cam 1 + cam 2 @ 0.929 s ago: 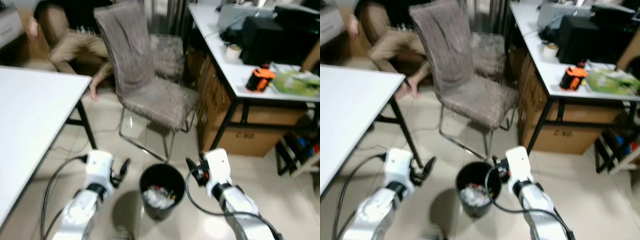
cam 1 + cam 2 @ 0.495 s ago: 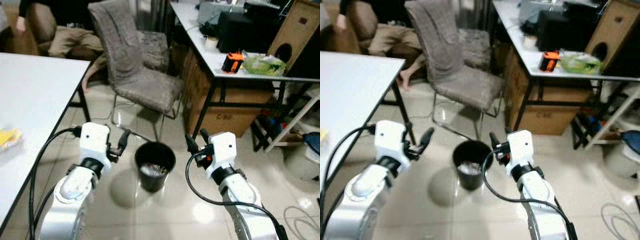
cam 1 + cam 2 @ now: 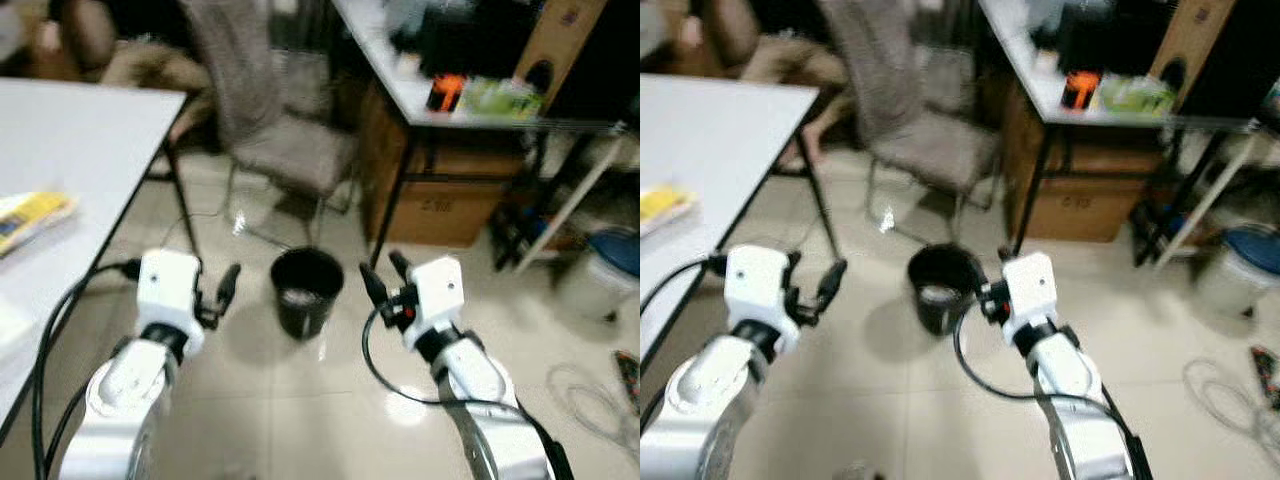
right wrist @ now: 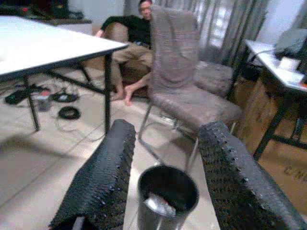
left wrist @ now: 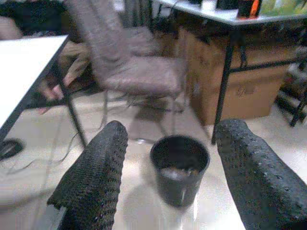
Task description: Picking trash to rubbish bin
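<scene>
Standing upright on the floor, mouth up, the black rubbish bin holds pale trash. Flanking it, the left end effector and right end effector hover with fingers spread wide, both empty. Since the earlier frames the camera has pulled back, so the bin appears farther ahead.

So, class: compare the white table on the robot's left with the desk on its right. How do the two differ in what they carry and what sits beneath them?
The white table carries little: a yellow flat item near its edge. The desk is crowded, with an orange object and a green item. A cardboard box sits under the desk; under the table, cables and a few small items lie on the floor. Both have pale tops on dark legs.
</scene>
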Available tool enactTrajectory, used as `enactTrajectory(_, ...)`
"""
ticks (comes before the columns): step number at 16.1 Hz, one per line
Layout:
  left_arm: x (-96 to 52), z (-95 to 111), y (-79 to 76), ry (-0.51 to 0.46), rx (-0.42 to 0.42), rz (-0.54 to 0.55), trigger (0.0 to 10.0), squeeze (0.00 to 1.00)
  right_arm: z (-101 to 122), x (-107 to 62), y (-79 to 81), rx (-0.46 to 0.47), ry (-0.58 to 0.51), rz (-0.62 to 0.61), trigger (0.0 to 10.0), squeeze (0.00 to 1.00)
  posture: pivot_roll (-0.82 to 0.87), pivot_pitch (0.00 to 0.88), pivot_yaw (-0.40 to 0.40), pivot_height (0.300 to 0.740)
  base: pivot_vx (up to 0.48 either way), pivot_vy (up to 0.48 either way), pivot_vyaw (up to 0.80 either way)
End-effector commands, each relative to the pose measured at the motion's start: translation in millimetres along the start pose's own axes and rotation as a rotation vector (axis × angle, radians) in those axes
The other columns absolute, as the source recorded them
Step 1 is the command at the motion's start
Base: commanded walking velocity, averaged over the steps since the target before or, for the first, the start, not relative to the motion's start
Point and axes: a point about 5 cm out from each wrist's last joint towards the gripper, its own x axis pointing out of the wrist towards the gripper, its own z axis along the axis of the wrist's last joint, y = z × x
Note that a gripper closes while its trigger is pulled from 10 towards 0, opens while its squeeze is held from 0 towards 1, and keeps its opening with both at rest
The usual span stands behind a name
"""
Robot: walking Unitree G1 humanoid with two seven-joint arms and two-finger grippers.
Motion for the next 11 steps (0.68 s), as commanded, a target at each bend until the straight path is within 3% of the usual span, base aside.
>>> enactTrajectory(1, -3.2, 4, 0.0, -0.013, 0.013, 0.009, 10.0, 0.00, 2, 1.3, -2.9, -0.067, -0.012, -0.014, 10.0, 0.00, 0.04, 0.000, -0.082, 0.740, -0.296, 0.000, 0.00)
enactTrajectory(3, -4.6, 4, 3.2, -0.016, 0.022, 0.034, 10.0, 0.00, 1, 2.3, -3.6, -0.103, -0.014, -0.035, 10.0, 0.00, 0.04, 0.000, -0.085, 0.740, -0.300, 0.000, 0.00)
enactTrajectory(5, -6.1, 6, 12.7, -0.074, 0.059, 0.138, 10.0, 0.00, 1, 4.1, -5.2, -0.130, -0.022, -0.049, 10.0, 0.00, 0.04, 0.000, -0.089, 0.740, -0.122, 0.000, 0.00)
enactTrajectory(7, -6.0, 11, 24.7, -0.116, 0.079, 0.245, 10.0, 0.00, 1, 5.5, -5.8, -0.119, -0.013, -0.015, 10.0, 0.00, 0.05, 0.000, -0.092, 0.740, 0.000, 0.000, 0.63)
enactTrajectory(11, -2.6, 17, 21.0, -0.149, 0.109, 0.216, 10.0, 0.00, 1, 6.6, -0.8, -0.112, -0.026, 0.020, 10.0, 0.00, 0.05, 0.000, -0.094, 0.740, 0.000, 0.000, 0.80)
